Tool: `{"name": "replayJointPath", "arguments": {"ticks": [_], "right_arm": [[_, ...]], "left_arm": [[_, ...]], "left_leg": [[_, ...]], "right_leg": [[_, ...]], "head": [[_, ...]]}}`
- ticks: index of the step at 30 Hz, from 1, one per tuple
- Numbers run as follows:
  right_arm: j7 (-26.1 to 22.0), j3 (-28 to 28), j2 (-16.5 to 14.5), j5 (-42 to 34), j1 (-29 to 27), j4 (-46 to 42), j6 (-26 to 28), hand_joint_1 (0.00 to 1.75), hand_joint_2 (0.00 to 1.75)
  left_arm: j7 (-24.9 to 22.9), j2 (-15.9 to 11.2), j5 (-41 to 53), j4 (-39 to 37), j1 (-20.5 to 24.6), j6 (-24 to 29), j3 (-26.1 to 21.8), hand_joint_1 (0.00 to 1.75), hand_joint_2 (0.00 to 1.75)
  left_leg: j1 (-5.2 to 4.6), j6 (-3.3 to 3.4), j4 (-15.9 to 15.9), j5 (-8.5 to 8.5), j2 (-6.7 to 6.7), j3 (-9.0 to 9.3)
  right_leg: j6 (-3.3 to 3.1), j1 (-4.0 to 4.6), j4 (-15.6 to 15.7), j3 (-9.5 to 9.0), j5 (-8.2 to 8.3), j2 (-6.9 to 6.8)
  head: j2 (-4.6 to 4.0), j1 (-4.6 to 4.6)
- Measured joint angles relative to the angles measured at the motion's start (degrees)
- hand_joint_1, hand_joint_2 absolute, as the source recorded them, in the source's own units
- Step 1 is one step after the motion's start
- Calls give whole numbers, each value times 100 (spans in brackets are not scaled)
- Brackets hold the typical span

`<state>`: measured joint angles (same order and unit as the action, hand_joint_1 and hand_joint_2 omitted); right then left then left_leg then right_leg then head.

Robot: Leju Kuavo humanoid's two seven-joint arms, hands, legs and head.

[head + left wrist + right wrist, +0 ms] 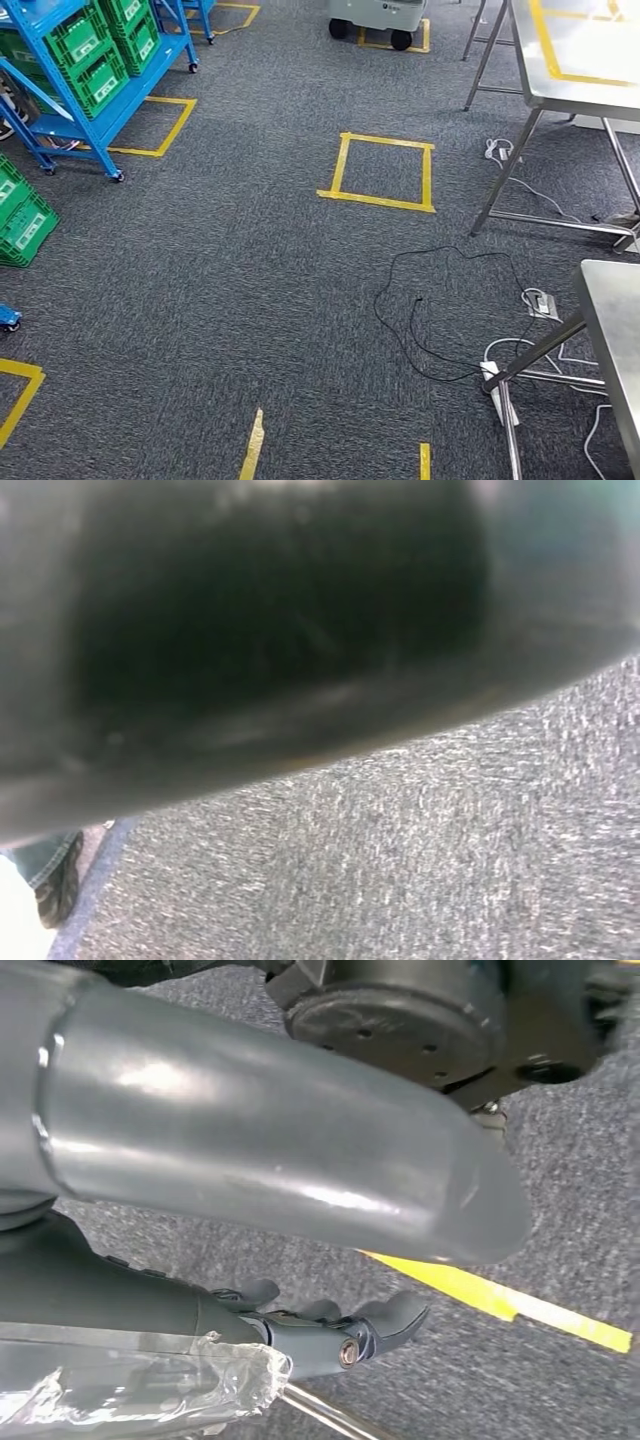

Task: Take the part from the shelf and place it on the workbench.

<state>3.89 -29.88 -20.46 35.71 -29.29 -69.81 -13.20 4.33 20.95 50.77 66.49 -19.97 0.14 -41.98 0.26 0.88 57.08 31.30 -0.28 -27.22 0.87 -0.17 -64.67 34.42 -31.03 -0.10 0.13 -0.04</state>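
Right hand (332,1335) grips nothing, fingers not closed around anything; left hand's grip: cannot tell.

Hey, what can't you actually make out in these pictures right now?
- Head view: the blue metal shelf is cut off by the top-left edge, and the contents of its green plastic crates are too small to tell.
- Right wrist view: crumpled clear plastic wrap is cut off by the bottom edge.
- Left wrist view: a person's shoe is blurred and cut off at the corner.
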Motion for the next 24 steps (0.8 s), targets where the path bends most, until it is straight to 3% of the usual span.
{"name": "replayJointPath", "arguments": {"ticks": [1,3,5,10,24], "right_arm": [[1,2,0,-1,3,1,1,0,0],[3,4,-1,0,4,3,-5,0,0],[4,-3,-1,8,-2,4,-14,0,0],[-5,-11,-1,28,17,5,-25,0,0],[-7,-15,-1,28,19,10,-25,0,0]], "left_arm": [[0,2,-1,-1,1,1,1,0,0],[0,3,-15,-3,2,3,3,0,0],[-6,3,-44,-3,0,14,7,0,0],[-36,3,-99,-3,-7,40,20,0,0],[-63,5,-107,-5,-19,41,26,0,0]], "left_leg": [[-11,-24,7,31,-5,29],[-33,-48,23,63,-6,46],[-33,-42,14,63,-4,51],[-27,-54,-58,59,-5,79],[-33,-108,-79,36,-5,86]], "right_leg": [[-23,8,315,-154,126,1],[-16,13,554,-279,167,9],[-1,13,583,-287,179,18],[-52,22,581,-288,145,14],[-79,18,581,-302,150,14]], "head": [[0,1],[0,-5],[0,-14],[0,-15],[0,-11]]}}
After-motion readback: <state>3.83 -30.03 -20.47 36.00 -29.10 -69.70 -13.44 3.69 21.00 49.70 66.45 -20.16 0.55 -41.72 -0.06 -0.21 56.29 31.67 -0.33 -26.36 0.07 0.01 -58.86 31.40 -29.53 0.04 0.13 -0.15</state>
